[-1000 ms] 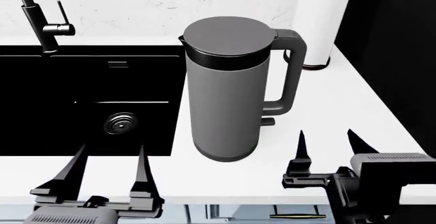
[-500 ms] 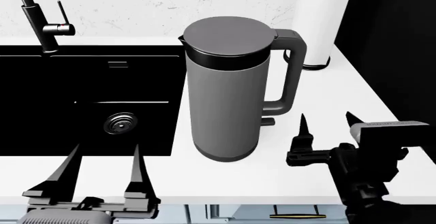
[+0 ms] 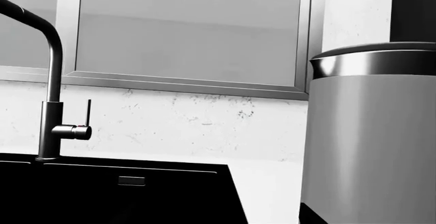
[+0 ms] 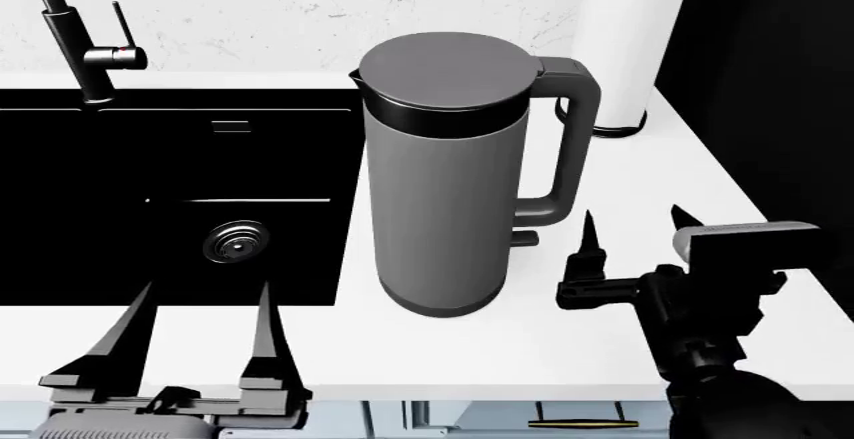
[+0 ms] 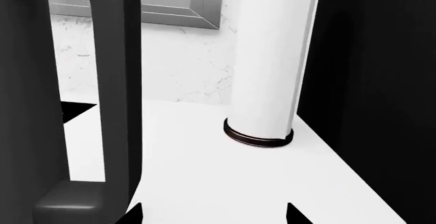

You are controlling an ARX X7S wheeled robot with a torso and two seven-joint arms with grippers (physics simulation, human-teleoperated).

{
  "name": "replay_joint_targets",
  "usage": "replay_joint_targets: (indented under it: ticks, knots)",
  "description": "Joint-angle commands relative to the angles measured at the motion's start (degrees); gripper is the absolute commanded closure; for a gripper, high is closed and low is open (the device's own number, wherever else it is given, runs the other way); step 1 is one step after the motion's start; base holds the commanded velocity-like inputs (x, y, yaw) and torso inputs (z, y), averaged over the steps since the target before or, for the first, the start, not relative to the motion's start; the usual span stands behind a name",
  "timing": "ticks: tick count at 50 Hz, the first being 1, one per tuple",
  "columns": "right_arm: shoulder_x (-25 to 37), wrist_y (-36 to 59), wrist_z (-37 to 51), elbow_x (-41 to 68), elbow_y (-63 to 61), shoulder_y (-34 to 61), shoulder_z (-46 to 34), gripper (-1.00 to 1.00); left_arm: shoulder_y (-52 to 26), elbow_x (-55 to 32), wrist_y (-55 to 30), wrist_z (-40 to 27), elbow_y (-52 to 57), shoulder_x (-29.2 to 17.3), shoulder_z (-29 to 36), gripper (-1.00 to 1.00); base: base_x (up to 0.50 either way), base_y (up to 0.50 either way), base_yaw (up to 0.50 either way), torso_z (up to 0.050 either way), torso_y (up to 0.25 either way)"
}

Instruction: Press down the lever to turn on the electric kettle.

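Note:
The tall grey electric kettle [image 4: 441,189] stands on the white counter right of the sink, its dark loop handle [image 4: 574,134] facing right. The small dark lever [image 4: 526,238] sticks out low on the body under the handle. My right gripper [image 4: 634,229] is open, fingers pointing away, just right of the lever and a little nearer to me, touching nothing. In the right wrist view the handle [image 5: 116,96] fills one side and only the fingertips [image 5: 291,214] show. My left gripper [image 4: 200,304] is open and empty at the sink's front edge. The kettle's body [image 3: 371,142] shows in the left wrist view.
A black sink [image 4: 174,199] with a drain [image 4: 236,241] lies left of the kettle. A dark tap [image 4: 80,44] with a thin lever stands behind it. A white cylinder roll [image 4: 627,49] stands at the back right. The counter's right edge [image 4: 761,209] drops into black.
My right gripper has risen and moved forward and slightly left, toward the kettle's lever. My left gripper has dropped back a little. The kettle has not moved.

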Motion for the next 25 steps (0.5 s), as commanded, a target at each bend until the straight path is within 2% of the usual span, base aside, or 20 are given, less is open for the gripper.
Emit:
replay_joint_targets:
  ticks: [1, 25]
  knots:
    - [-0.05, -0.78, -0.71, -0.49, 2.16, 0.78, -1.02, -1.00, 0.00, -0.27, 0.04, -0.26, 0.12, -0.29, 0.00, -1.00, 0.00, 0.00, 0.00, 0.000, 0.000]
    - [-1.77, -3.58, -2.52, -0.06, 8.44, 2.06, -1.91, -1.00, 0.17, -0.05, 0.59, -0.62, -0.07, -0.60, 0.56, -1.00, 0.00, 0.00, 0.00, 0.000, 0.000]
